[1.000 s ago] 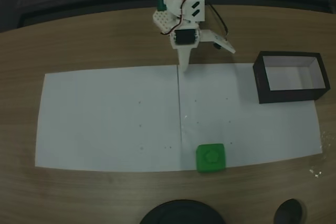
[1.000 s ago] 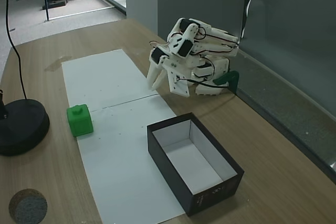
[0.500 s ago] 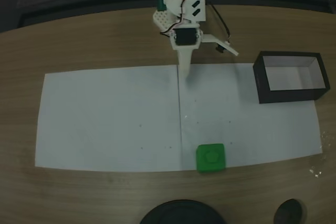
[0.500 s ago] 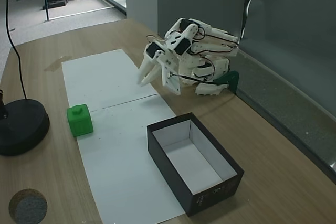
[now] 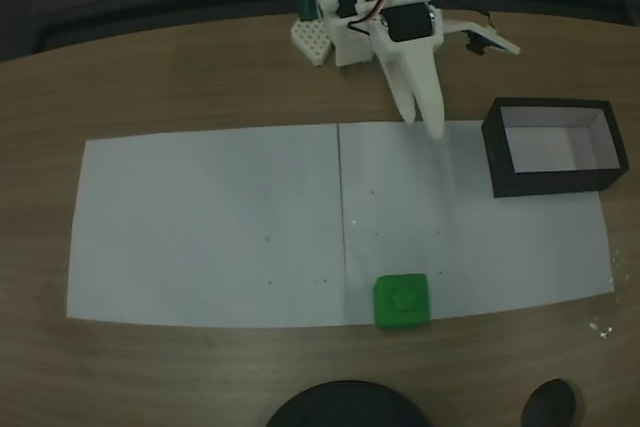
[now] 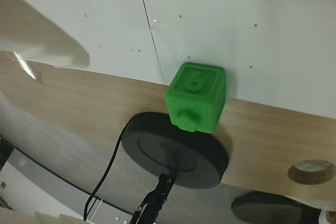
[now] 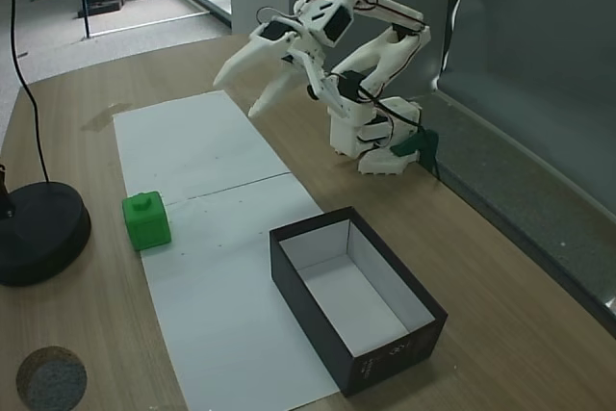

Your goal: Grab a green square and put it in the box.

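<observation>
Green square (image 5: 402, 300): one, bright green plastic cube, glossy, rounded edges, round raised stud on one face. In the wrist view (image 6: 196, 97) an embossed figure like a 6 shows on one face, stud on another, pointing toward the black disc. It sits on the near edge of the white paper (image 5: 210, 227), right of the centre seam in a fixed view, in another fixed view (image 7: 146, 220) on the paper's left edge, stud up. Nothing touching it

Box (image 5: 553, 145): one, rectangular, open top, black matte outer walls, white inside, looks like cardboard, nothing in it. Stands at the right end of the paper in a fixed view, partly on the sheet, well apart from the cube; in another fixed view (image 7: 361, 300) it is nearest the camera

Hand (image 5: 420, 119): one white plastic arm, two long tapered fingers, raised above the worktop (image 5: 180, 77) and pointing down toward the paper's far edge, fingers parted with a clear gap seen in another fixed view (image 7: 243, 89), holding nothing. Well apart from the cube

Paper: two white sheets laid side by side, thin seam between, tiny dark specks. Worktop: brown wood grain, smooth

Black disc and hole: one big round flat base (image 6: 176, 150) with a cable just beyond the cube off the paper; one smaller round hole through the worktop near its edge, cut wooden wall showing in the wrist view (image 6: 311, 170)
</observation>
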